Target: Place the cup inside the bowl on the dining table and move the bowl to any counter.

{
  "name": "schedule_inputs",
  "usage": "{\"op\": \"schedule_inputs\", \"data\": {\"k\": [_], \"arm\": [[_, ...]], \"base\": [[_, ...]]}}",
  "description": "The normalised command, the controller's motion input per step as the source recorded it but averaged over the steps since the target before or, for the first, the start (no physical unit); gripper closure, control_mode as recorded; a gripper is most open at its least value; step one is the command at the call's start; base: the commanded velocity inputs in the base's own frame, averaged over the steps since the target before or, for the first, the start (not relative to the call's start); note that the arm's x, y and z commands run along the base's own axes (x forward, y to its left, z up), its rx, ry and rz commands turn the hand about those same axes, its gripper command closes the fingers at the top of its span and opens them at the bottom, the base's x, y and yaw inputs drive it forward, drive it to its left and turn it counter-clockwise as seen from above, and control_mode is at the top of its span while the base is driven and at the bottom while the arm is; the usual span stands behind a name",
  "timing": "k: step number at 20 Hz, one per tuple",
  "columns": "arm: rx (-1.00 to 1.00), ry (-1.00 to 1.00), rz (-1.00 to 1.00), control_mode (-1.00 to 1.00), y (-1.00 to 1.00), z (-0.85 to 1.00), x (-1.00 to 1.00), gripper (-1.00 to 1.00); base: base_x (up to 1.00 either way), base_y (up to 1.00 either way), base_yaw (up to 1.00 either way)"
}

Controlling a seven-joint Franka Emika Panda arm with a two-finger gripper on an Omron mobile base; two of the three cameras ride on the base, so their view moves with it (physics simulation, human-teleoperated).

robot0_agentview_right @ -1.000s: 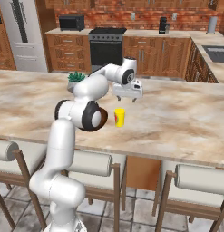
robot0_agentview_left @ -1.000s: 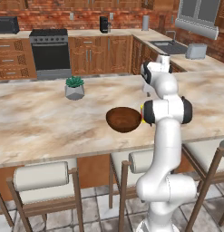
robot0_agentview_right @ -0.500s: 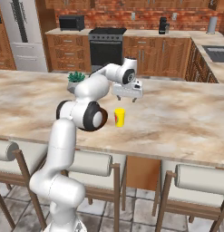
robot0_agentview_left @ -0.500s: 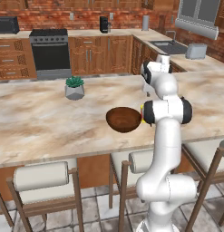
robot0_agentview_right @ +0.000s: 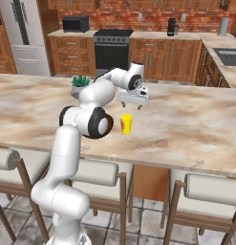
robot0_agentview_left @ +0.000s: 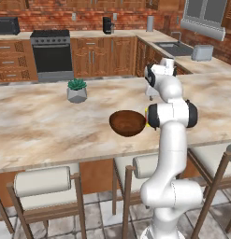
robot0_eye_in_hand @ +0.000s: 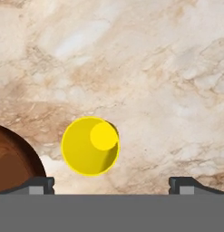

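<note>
The end effector (robot0_agentview_right: 133, 105) hangs above the worktop (robot0_agentview_right: 196, 124) with jaws wide apart, empty. The cup (robot0_agentview_right: 125, 124) stands upright just beside the bowl (robot0_agentview_left: 128, 123). I reckon a descent slightly off-centre could tip the cup or knock it against the bowl.

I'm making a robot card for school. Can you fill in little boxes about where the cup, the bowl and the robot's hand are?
cup: yellow, upright on the table, empty, apart from the bowl
bowl: brown, empty, on the table beside the cup
table: marble top, stools along the near side
end effector: open, above the table just behind the cup, holding nothing
plant: small pot, farther along the table
cup in bowl: not yet
</note>
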Motion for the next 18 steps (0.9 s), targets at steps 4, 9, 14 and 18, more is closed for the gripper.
{"op": "schedule_inputs", "data": {"k": [4, 9, 14, 18], "arm": [[0.01, 0.0, 0.0, -1.0, 0.2, -0.13, 0.0, -1.0], [0.0, 0.0, 0.0, -1.0, 0.05, -0.09, 0.0, -1.0], [0.0, 0.0, 0.0, -1.0, 0.0, -0.12, 0.04, -1.0], [0.0, 0.0, 0.0, -1.0, 0.0, -0.11, 0.06, -1.0]], "base": [[0.0, 0.0, 0.0], [0.0, 0.0, 0.0], [0.0, 0.0, 0.0], [0.0, 0.0, 0.0]]}}
